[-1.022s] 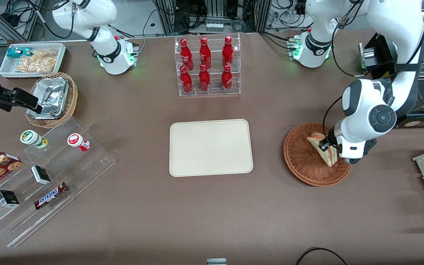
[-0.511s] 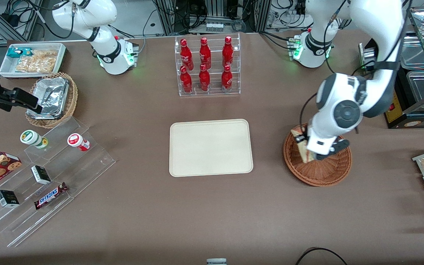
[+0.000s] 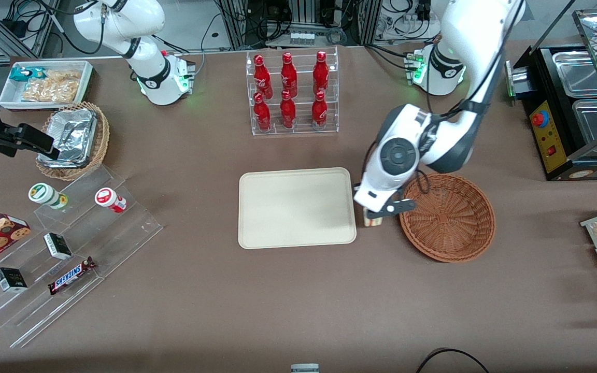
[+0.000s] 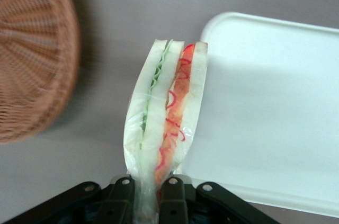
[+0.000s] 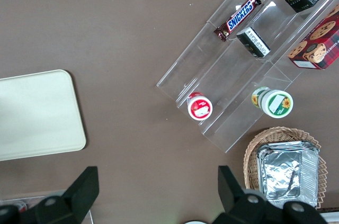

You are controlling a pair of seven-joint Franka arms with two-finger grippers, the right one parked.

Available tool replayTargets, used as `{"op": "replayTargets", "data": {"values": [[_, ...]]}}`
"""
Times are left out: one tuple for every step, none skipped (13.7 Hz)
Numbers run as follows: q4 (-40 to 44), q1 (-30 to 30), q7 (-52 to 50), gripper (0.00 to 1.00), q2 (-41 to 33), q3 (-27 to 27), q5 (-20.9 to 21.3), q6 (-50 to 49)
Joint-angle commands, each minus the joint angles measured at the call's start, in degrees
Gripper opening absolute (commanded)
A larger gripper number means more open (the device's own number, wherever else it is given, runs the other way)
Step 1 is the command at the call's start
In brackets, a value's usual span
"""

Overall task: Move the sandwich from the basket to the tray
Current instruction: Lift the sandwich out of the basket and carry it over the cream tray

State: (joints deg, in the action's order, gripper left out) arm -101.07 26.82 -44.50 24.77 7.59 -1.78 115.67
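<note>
Between basket (image 3: 448,217) & tray (image 3: 296,207), my gripper (image 4: 148,188) clamps sandwich (image 4: 165,113), mid-carry; next: move over tray, lower, release.

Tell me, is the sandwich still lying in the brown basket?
No, the gripper holds the sandwich in its jaws above the table, between the empty basket and the tray.

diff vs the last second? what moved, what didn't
The left arm's tool, shut on the plastic-wrapped triangular white-bread sandwich, carried it out of the round reddish-brown wicker basket to the gap beside the flat cream rectangular tray. The basket is now empty. Basket and tray stayed put.
</note>
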Motion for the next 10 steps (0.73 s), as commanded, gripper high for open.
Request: {"op": "replayTargets", "data": {"values": [[8.7, 4.9, -6.1, 0.11, 6.4, -0.4, -0.9, -0.5], [11.2, 5.9, -8.6, 0.11, 8.4, -0.4, -0.9, -0.5], [13.4, 7.0, -10.0, 0.11, 10.2, -0.4, -0.9, -0.5], [15.3, 8.4, -11.2, 0.11, 11.8, -0.4, -0.9, -0.3], [16.6, 9.5, -12.7, 0.11, 13.2, -0.4, -0.9, 1.0], [17.3, 10.5, -14.1, 0.10, 14.2, -0.4, -0.9, 3.0], [17.8, 11.7, -15.4, 0.10, 15.0, -0.4, -0.7, 4.9], [18.3, 12.5, -16.2, 0.10, 15.8, -0.5, -0.4, 5.8], [19.3, 13.1, -16.6, 0.10, 16.8, -0.5, -0.4, 5.9], [20.5, 13.3, -16.8, 0.10, 17.8, -0.5, -0.4, 5.8]]}}
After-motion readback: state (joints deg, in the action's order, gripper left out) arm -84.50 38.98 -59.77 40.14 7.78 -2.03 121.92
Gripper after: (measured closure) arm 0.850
